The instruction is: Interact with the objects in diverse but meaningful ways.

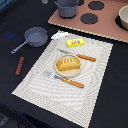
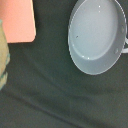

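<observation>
My claw is not visible in either view, so I cannot tell whether it stands wide, narrow, or holding anything. My wrist camera looks straight down into a pale grey pan (image 2: pixel 97 36), empty, with smooth sloping walls; whether it is the long-handled saucepan I cannot confirm. In the exterior view, the grey saucepan (image 1: pixel 36 36) sits on the black table (image 1: pixel 110 95) at ten o'clock from the bread loaf (image 1: pixel 68 63), its handle running toward eight o'clock. I judge it light, rigid and slick-walled; the rim or the thin handle is the sound place to grip, not the curved bowl. The loaf rests on a plate at the centre of the striped mat (image 1: pixel 45 87), with the fork (image 1: pixel 64 79) at six o'clock, the knife (image 1: pixel 78 55) at one o'clock, the butter block (image 1: pixel 75 43) at twelve, the white fish (image 1: pixel 59 35) at eleven, and the sausage (image 1: pixel 19 65) at nine, off the mat. All look like small, hard toys.
</observation>
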Tool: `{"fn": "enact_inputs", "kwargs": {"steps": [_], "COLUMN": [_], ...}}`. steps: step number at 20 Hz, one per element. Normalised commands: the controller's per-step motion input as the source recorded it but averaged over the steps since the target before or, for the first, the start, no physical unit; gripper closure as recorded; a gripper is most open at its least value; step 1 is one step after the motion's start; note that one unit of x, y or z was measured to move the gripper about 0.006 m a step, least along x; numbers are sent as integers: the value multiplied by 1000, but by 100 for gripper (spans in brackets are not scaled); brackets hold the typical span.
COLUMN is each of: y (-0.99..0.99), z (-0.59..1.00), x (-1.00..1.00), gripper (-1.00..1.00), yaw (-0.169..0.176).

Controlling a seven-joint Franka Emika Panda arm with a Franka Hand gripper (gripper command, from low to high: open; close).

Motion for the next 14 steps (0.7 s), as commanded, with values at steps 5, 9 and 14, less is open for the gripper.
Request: {"fn": "enact_inputs", "kwargs": {"steps": [5, 9, 14], "y": [-22, -1, -42], "z": [-574, -498, -455], "x": [-7, 36, 84], "gripper": [-100, -100, -100], "yaw": [37, 53, 84]}}
